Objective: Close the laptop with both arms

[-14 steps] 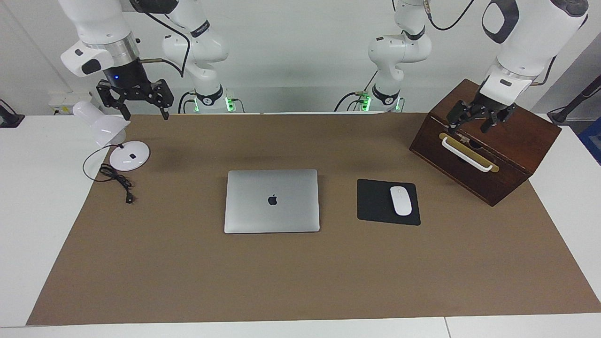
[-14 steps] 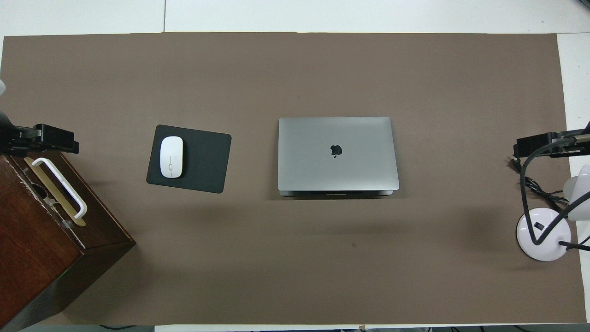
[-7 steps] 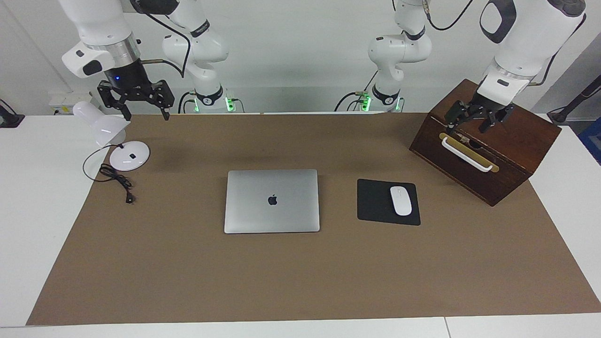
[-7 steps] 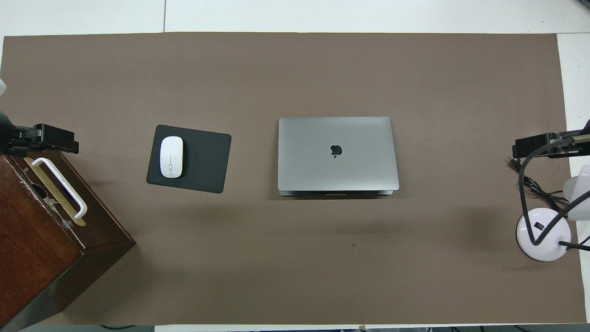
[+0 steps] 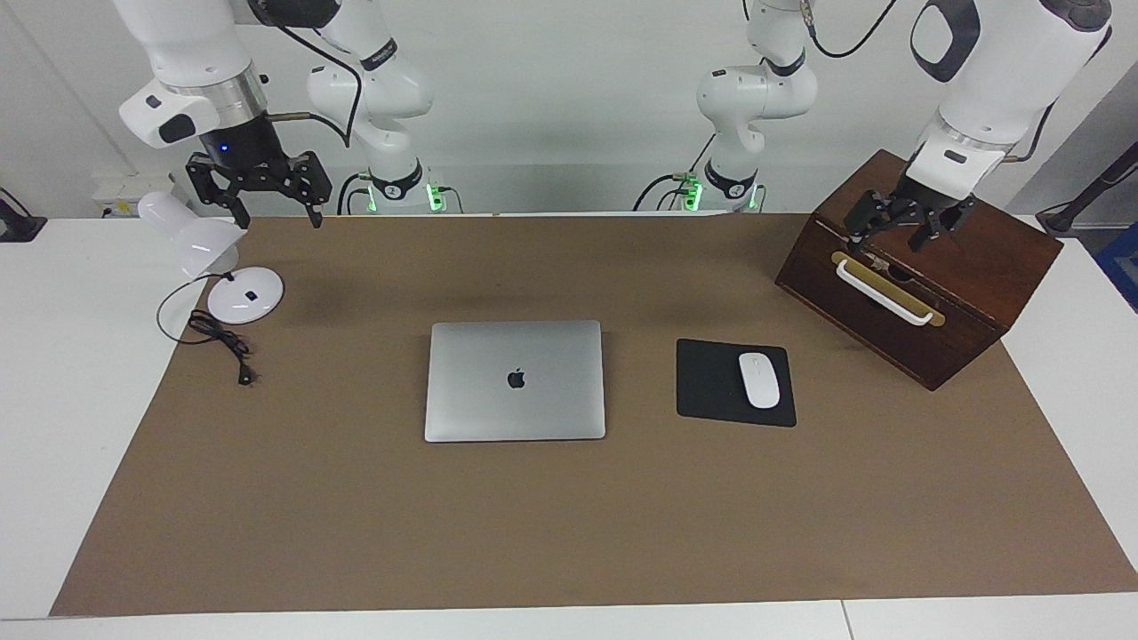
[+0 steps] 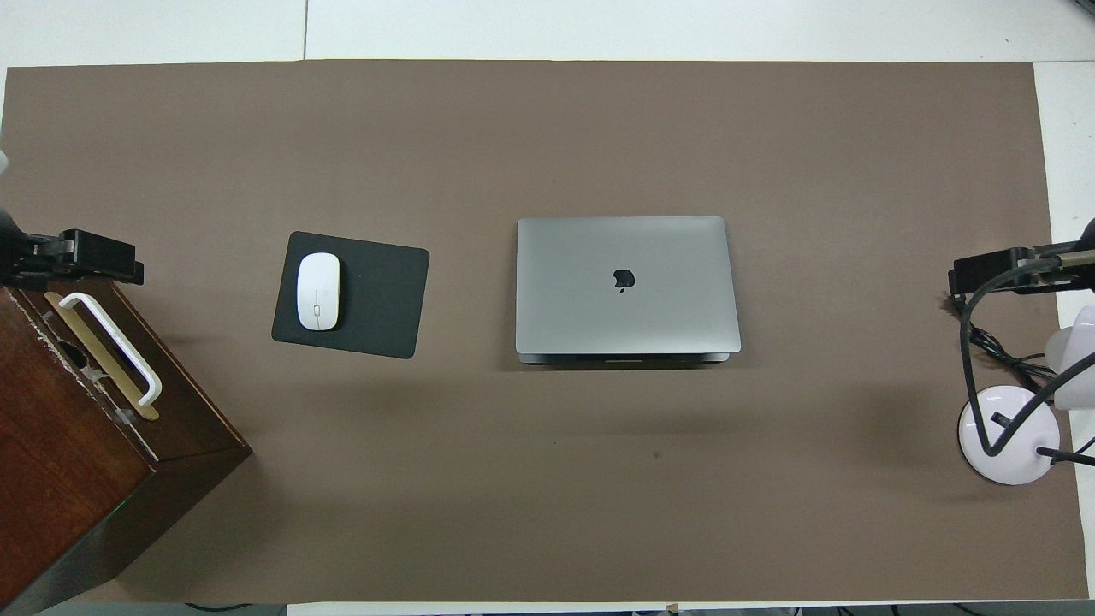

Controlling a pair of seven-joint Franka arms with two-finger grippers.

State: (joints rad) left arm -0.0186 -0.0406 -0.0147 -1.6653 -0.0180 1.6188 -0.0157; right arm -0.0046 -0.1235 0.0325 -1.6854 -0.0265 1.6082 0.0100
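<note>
The silver-grey laptop (image 5: 516,380) lies shut and flat in the middle of the brown mat, apple logo up; it also shows in the overhead view (image 6: 624,282). My right gripper (image 5: 277,218) hangs open and empty in the air over the mat's edge beside the white lamp, well away from the laptop; it shows in the overhead view too (image 6: 997,274). My left gripper (image 5: 892,240) is open and empty over the wooden box, above its white handle, also seen from overhead (image 6: 81,257).
A black mouse pad (image 5: 711,382) with a white mouse (image 5: 759,380) lies beside the laptop toward the left arm's end. A dark wooden box (image 5: 978,276) stands at that end. A white desk lamp (image 5: 244,293) and its black cable (image 5: 222,342) sit at the right arm's end.
Both grippers have stayed in place. The laptop has not moved.
</note>
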